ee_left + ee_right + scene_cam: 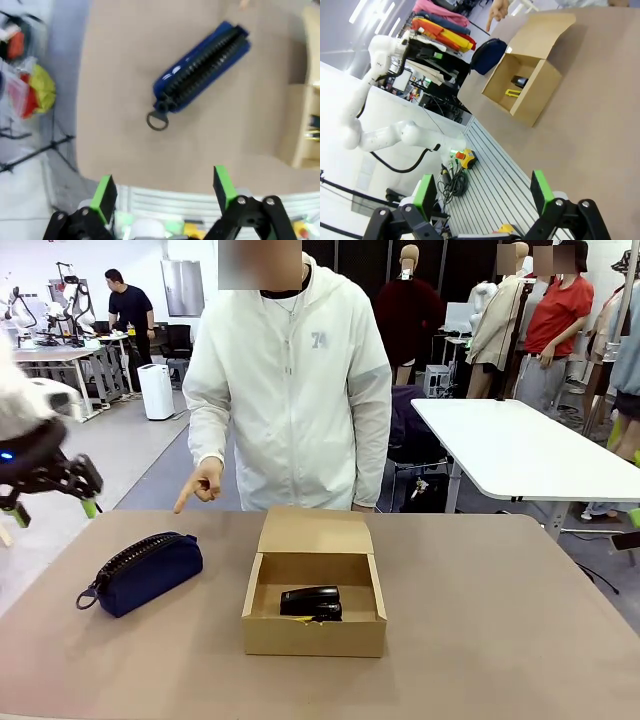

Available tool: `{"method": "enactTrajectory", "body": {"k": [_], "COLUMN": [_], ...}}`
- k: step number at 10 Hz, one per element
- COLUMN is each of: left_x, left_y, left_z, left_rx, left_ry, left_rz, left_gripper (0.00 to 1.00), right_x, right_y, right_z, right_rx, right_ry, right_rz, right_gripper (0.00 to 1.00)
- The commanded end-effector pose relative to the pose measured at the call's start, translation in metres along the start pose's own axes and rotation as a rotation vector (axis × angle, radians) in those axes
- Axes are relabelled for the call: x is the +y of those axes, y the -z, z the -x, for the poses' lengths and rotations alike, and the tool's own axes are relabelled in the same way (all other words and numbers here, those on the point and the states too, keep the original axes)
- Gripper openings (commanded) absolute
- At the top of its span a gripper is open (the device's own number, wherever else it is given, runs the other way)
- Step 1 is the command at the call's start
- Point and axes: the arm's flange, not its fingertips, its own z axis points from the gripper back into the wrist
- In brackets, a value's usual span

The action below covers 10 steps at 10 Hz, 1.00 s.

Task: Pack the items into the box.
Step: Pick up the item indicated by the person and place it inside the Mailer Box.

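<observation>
While pouch [150, 570] lies near box [314, 636] | stapler [311, 601] inside | left claw [165, 187] open

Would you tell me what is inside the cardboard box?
The box holds a black stapler and a yellow utility knife; from the front, its wall hides most of the knife.

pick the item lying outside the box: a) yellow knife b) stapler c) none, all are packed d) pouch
d, the pouch lies on the table to the left of the box, while the stapler and the knife sit inside it.
</observation>
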Motion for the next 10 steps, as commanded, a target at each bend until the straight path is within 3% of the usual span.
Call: {"method": "enactTrajectory", "body": {"k": [1,2,3,8,10], "left_x": [-0.032,-0.041,-0.029,-0.029,-0.034], "left_y": [0.02,0.028,0.009,0.014,0.045], "left_z": [-0.011,-0.012,-0.002,-0.004,-0.05], "left_rx": [-0.15,-0.166,-0.06,-0.063,0.034], "left_ry": [0.105,0.104,0.087,0.099,0.108], "left_rz": [-0.123,-0.108,-0.077,-0.082,0.026], "left_gripper": [1.0,1.0,1.0,1.0,1.0], "right_x": [0.003,0.003,0.003,0.003,0.003], "right_y": [-0.003,-0.003,-0.003,-0.003,-0.003], "right_z": [0.0,0.0,0.0,0.0,0.0], "right_rx": [0.014,0.014,0.014,0.014,0.014], "right_ry": [-0.001,-0.001,-0.001,-0.001,-0.001], "right_rz": [-0.002,-0.002,-0.002,-0.002,-0.002], "right_gripper": [1.0,1.0,1.0,1.0,1.0]}}
